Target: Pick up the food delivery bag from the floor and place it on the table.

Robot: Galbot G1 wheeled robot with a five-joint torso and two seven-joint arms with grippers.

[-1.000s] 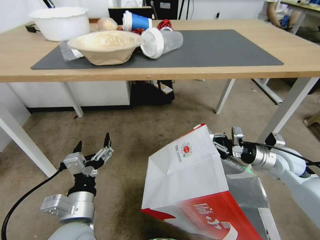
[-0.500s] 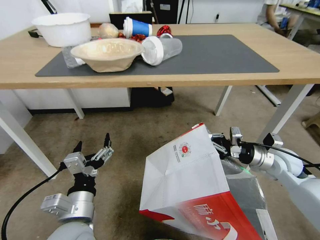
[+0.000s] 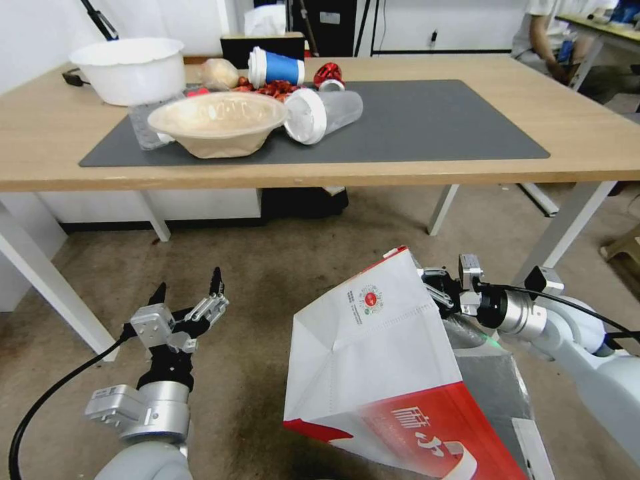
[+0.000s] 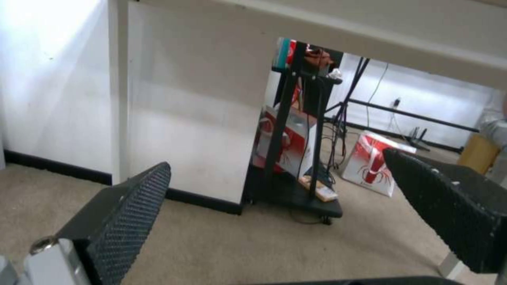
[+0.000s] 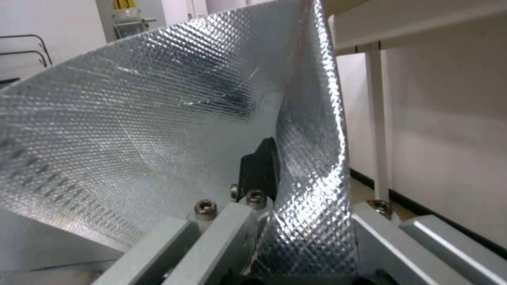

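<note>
Gripper on my left arm (image 3: 187, 295) hangs low over the floor (image 3: 280, 267) at about 8 o'clock in the head view, its fingers spread wide with nothing between them; the left wrist view shows both ribbed black pads (image 4: 126, 209) well apart against the room behind.

At roughly 5 o'clock sits the food delivery bag (image 3: 373, 360), tilted and clear of the worktop (image 3: 467, 157), which lies up toward 12 o'clock. I see a boxy white paper bag with creased side folds, a small round red logo near its upper edge, and a red band with white characters along the lower part. Dull silver foil lining shows at its open side, by the right arm.

My right gripper (image 3: 435, 287), at about 4 o'clock, is pinched on the bag's upper rim. From the right wrist view I see the quilted foil wall (image 5: 158, 118) folded between the fingers, one dark fingertip (image 5: 261, 166) pressed against it.

On the worktop, a dark grey mat (image 3: 427, 123) carries a tan paper bowl (image 3: 217, 123) and a tipped clear cup (image 3: 327, 113).
</note>
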